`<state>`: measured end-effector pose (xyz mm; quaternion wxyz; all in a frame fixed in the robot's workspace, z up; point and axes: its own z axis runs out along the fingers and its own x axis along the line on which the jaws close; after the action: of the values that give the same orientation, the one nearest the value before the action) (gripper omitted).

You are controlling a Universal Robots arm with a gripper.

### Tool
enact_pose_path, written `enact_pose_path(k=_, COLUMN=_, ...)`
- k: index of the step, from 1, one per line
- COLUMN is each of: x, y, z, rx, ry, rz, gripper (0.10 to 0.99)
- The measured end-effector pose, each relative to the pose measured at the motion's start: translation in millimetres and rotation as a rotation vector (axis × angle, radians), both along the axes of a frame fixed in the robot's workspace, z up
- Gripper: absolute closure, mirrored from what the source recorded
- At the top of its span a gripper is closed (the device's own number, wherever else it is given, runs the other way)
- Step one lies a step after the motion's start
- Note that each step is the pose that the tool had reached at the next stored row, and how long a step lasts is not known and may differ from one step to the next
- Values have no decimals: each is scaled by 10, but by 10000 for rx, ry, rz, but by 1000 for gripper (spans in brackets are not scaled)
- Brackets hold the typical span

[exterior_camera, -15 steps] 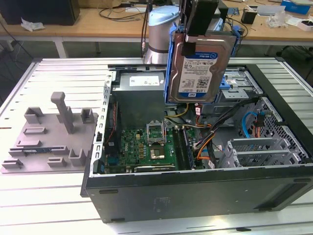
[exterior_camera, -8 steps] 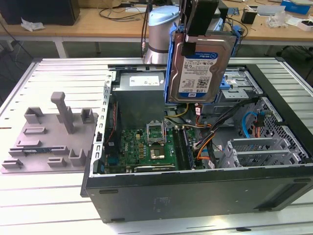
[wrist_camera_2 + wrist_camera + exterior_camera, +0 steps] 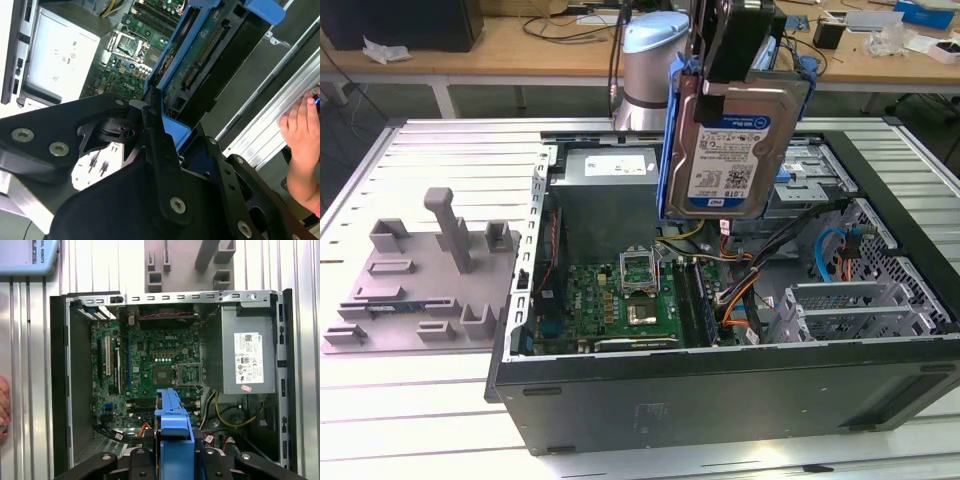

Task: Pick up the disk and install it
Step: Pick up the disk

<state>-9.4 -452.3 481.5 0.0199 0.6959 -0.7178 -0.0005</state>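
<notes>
The disk [image 3: 735, 150], a silver hard drive with a white-and-blue label in a blue carrier bracket, hangs upright above the open computer case [image 3: 720, 400]. My gripper [image 3: 735, 75] is shut on its upper end. In the second wrist view the gripper [image 3: 165, 125] clamps the blue bracket, and the disk [image 3: 200, 65] shows its green circuit-board side. In the first wrist view the disk [image 3: 173, 427] appears edge-on between the black fingers [image 3: 145, 452] of the gripper [image 3: 174, 455], over the motherboard [image 3: 150, 370].
A metal drive bay [image 3: 810, 170] sits behind the disk, and a grey power supply [image 3: 610, 190] stands at the exterior view's left of it. A grey fixture plate [image 3: 420, 280] lies outside the case. A person's hand [image 3: 300, 135] rests on the slatted table beside the case.
</notes>
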Motion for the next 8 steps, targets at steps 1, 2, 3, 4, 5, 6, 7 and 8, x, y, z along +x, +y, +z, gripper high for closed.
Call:
enact_pose_path(k=1, x=0, y=-42, z=0, rx=61, ry=-10, rz=1, gripper=722)
enact_pose_path(k=2, x=0, y=-79, z=0, rx=117, ry=-20, rz=0, gripper=722)
enact_pose_path(k=3, x=0, y=-112, z=0, rx=164, ry=-25, rz=1, gripper=722)
enact_pose_path(k=4, x=0, y=-140, z=-1, rx=202, ry=-27, rz=1, gripper=722)
enact_pose_path(k=5, x=0, y=-170, z=-1, rx=239, ry=-28, rz=1, gripper=722)
enact_pose_path(k=6, x=0, y=-223, z=-2, rx=305, ry=-29, rz=1, gripper=722)
enact_pose_path(k=7, x=0, y=-286, z=-4, rx=379, ry=-28, rz=1, gripper=722)
enact_pose_path(k=8, x=0, y=-345, z=-6, rx=448, ry=-28, rz=0, gripper=722)
